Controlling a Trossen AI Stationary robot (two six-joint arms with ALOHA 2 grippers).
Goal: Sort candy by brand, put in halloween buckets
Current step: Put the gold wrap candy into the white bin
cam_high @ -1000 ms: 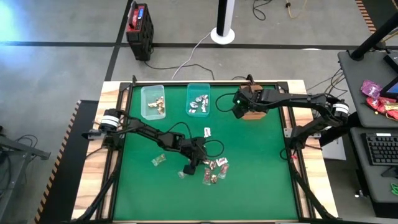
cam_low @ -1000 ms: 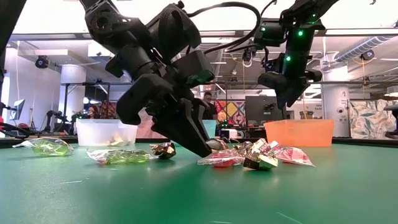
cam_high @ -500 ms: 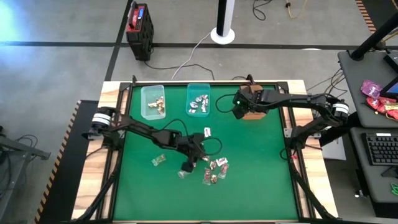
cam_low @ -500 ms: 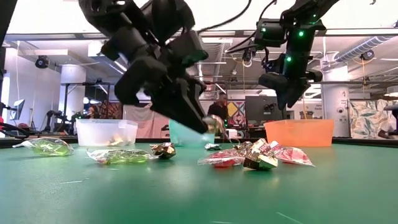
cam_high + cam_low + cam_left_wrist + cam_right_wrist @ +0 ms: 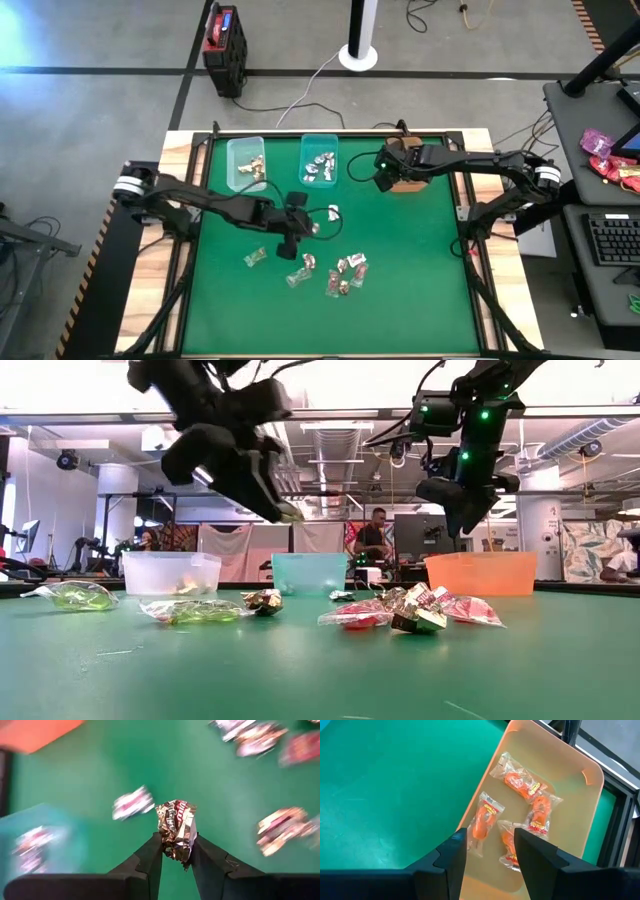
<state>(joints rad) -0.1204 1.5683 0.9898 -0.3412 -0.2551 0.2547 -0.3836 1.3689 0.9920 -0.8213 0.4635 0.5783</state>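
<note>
My left gripper [image 5: 300, 232] [image 5: 288, 512] hangs above the middle of the green table, shut on one gold-brown wrapped candy [image 5: 176, 827]. Loose candy lies on the table beneath and near it: a cluster [image 5: 345, 275] [image 5: 410, 610], two clear-wrapped pieces [image 5: 255, 257] [image 5: 297, 277], and a white one [image 5: 333, 211]. Three bins stand along the far edge: pale clear [image 5: 245, 163] [image 5: 170, 572], teal [image 5: 320, 160] [image 5: 312, 572], orange [image 5: 408, 182] [image 5: 480, 573]. My right gripper [image 5: 383, 178] [image 5: 490, 845] hovers open over the orange bin [image 5: 545, 795], which holds several orange-red sweets. My left gripper pinches the gold-brown candy by the lower part of its crumpled foil wrapper [image 5: 177, 847] between the two fingers. The fingers come from above. The candy is lifted clear of the table and sticks out beyond the fingertips [image 5: 156, 845].
A red-and-black box [image 5: 225, 40] and a white pole base [image 5: 358, 50] stand on the floor beyond the far edge. A desk with a keyboard [image 5: 612, 240] is to the right. A person [image 5: 375, 530] stands in the room behind. Bare green surface lies toward the near edge.
My left gripper has risen from the candy cluster with the gold-brown candy between its fingers. It has moved up and toward the table's left and far side, carrying the candy clear of the table. The rest of the cluster has stayed where it was.
</note>
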